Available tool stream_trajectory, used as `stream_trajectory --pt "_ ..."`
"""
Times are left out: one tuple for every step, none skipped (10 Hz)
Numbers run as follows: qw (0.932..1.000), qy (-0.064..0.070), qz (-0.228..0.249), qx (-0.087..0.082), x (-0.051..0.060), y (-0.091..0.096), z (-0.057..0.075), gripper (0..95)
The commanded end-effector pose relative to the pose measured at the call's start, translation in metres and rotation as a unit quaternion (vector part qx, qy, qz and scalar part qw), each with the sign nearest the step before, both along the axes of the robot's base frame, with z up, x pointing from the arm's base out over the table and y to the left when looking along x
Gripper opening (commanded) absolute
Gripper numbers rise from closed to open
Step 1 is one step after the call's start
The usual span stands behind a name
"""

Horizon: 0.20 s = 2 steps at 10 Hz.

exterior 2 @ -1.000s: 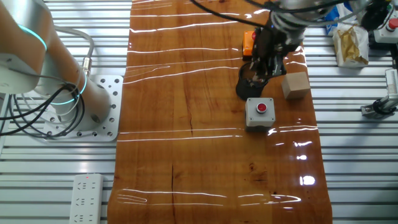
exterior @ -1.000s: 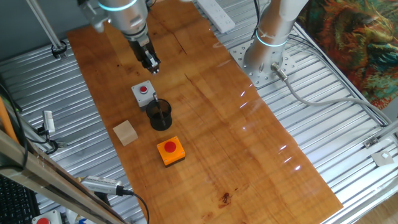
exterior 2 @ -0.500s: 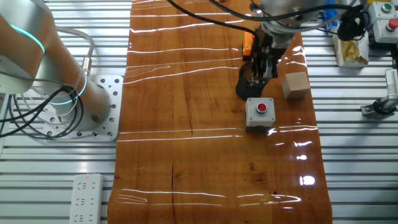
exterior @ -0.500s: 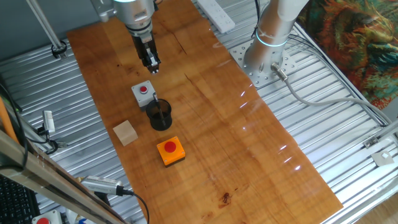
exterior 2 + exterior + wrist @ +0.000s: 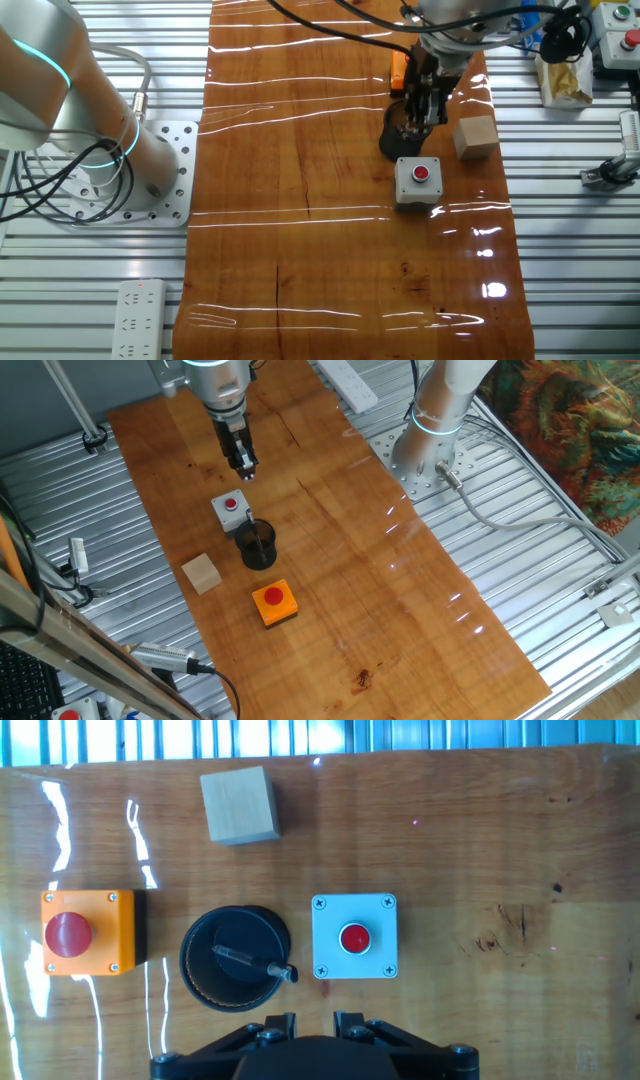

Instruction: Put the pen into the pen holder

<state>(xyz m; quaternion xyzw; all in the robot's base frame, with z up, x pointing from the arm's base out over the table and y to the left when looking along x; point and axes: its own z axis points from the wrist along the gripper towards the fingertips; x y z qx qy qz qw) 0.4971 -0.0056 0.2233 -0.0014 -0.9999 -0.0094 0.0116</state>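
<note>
The pen holder is a small black cup standing on the wooden table between the grey and orange button boxes. The pen lies slanted inside it, its light tip at the bottom and its dark end on the rim, seen in the hand view down into the pen holder. My gripper hangs above the table beyond the grey box, open and empty. In the hand view my gripper shows its two fingers apart with nothing between. In the other fixed view my gripper partly covers the pen holder.
A grey box with a red button stands beside the cup, an orange box with a red button on its other side. A wooden cube sits near the table's left edge. A white power strip lies at the far end.
My gripper has stayed in about the same place. The pen stays in the cup; nothing else moved.
</note>
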Motion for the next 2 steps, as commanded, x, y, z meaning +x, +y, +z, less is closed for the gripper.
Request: stream_trajectory --pt "1.0000 0.000 0.005 0.000 -0.0010 -0.0001 -0.0002 19.0" --pt "1.0000 0.000 0.006 0.000 -0.0010 -0.0001 -0.0002 19.0"
